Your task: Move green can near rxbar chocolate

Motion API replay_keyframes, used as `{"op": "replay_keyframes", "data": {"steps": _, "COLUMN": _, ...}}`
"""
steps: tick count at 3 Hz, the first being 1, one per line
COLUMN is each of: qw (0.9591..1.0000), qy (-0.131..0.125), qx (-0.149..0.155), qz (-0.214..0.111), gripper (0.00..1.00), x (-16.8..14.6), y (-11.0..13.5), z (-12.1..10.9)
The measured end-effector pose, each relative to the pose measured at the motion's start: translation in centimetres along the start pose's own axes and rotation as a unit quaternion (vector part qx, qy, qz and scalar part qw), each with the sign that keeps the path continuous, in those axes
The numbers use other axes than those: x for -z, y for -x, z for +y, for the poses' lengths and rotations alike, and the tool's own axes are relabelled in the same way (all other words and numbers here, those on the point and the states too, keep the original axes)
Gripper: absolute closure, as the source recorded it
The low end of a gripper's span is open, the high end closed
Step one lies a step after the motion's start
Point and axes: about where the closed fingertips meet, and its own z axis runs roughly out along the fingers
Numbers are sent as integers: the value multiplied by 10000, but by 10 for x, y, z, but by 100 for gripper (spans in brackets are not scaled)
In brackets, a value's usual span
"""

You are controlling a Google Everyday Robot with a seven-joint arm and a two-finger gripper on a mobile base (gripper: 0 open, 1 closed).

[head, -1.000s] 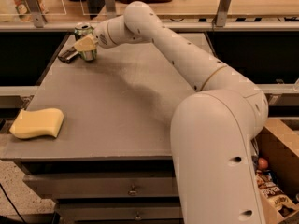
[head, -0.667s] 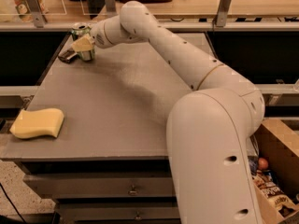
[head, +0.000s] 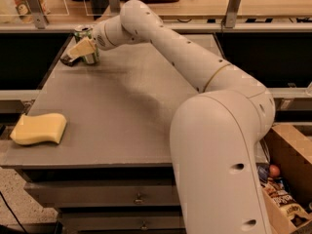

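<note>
1. The gripper (head: 84,48) is in the upper left of the frame, at the far left corner of the grey table (head: 126,111), at the end of the white arm (head: 195,65) that reaches up from the lower right.
2. It is wide open at the green can (head: 91,57). One pale finger (head: 79,48) lies slantwise across the can's front, touching it.
3. The can stands upright, and its silver top shows above the finger. Its base looks to sit on the table, though a slight lift cannot be ruled out from this angle.
4. The rxbar chocolate (head: 68,60) lies flat on the table just left of the can's foot, close beside it and partly under the finger's tip.
5. A yellow sponge (head: 38,129) rests at the table's near left edge, well apart from the can.
6. A cardboard box (head: 291,152) holding packets sits at the lower right, beside the robot's base.
</note>
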Motion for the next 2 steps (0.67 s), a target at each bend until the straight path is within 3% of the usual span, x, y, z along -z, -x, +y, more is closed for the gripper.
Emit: {"op": "replay_keyframes", "data": {"steps": 2, "qw": 9998, "qy": -127, "qx": -160, "qz": -44, "gripper": 0, "x": 15, "y": -9, "z": -8}}
